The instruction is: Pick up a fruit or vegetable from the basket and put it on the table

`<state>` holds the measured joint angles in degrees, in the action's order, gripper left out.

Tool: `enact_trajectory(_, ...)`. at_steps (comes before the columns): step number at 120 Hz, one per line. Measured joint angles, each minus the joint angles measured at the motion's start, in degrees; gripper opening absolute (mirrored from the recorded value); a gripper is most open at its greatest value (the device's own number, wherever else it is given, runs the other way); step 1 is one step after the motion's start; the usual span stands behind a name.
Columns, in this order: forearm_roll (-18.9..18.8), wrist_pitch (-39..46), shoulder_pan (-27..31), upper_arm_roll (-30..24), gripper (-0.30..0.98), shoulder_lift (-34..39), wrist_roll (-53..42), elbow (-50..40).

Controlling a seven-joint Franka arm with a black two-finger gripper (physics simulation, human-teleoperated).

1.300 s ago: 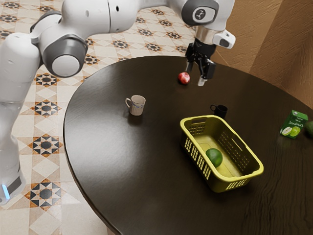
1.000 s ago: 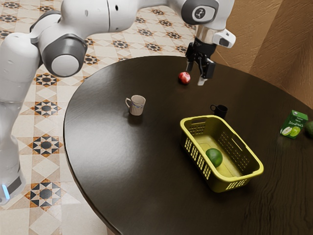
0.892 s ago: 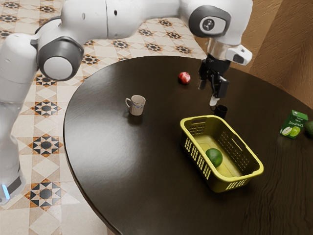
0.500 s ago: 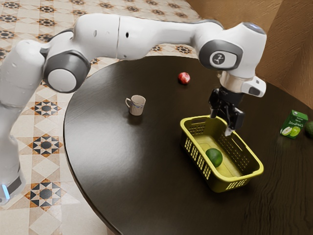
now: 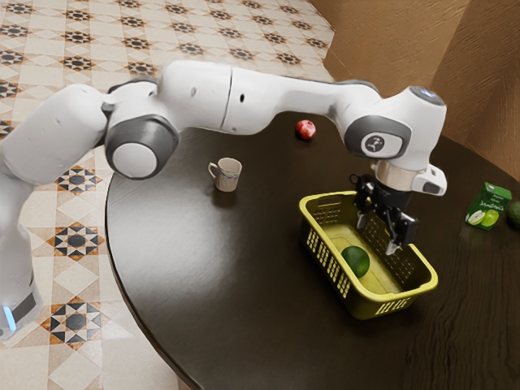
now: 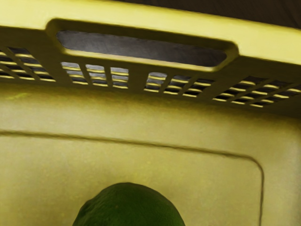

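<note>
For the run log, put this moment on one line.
hand: open, above basket; green fruit: in basket, ungrasped; red fruit: on table; pick: not yet made

The premises present as a domestic eating area; whether kitchen or dining room cannot be established. Flooring (image 5: 75,323) is pale tile with a repeating star pattern in black, grey and orange-brown, of a decorative household type. A brown wall (image 5: 422,45) with a rough, textured finish stands beyond the table. The principal furnishing is a dark table (image 5: 244,284) with a rounded edge and visible wood grain. Items noted on it are consistent with home use: a pale patterned mug (image 5: 228,175), a red fruit (image 5: 305,130), a green carton (image 5: 489,206) with fruit artwork, and a yellow basket (image 5: 431,284) containing a green fruit (image 5: 355,260).
</note>
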<state>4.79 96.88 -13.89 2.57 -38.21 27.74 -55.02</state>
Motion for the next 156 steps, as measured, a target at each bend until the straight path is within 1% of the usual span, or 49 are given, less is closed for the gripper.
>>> enact_trajectory(32,0.0,0.9,0.0,0.1,0.69,-1.6,2.3,-1.7)
enact_trajectory(63,-0.1,2.1,-0.3,0.1,0.69,-1.0,3.7,-5.9)
enact_trajectory(100,-0.9,2.5,-0.7,-0.1,0.69,-0.9,4.8,-7.3)
enact_trajectory(114,-1.0,3.1,-1.2,-0.1,0.69,0.5,5.1,-9.6)
enact_trajectory(134,-1.0,3.6,-1.2,-0.1,0.69,0.8,5.4,-10.1)
enact_trajectory(136,-1.0,3.6,-1.2,-0.1,0.67,0.8,5.5,-10.2)
enact_trajectory(148,-1.0,3.8,-1.2,-0.1,0.48,1.4,5.8,-11.4)
enact_trajectory(156,-1.3,3.8,-1.2,-0.1,0.43,1.6,6.0,-11.7)
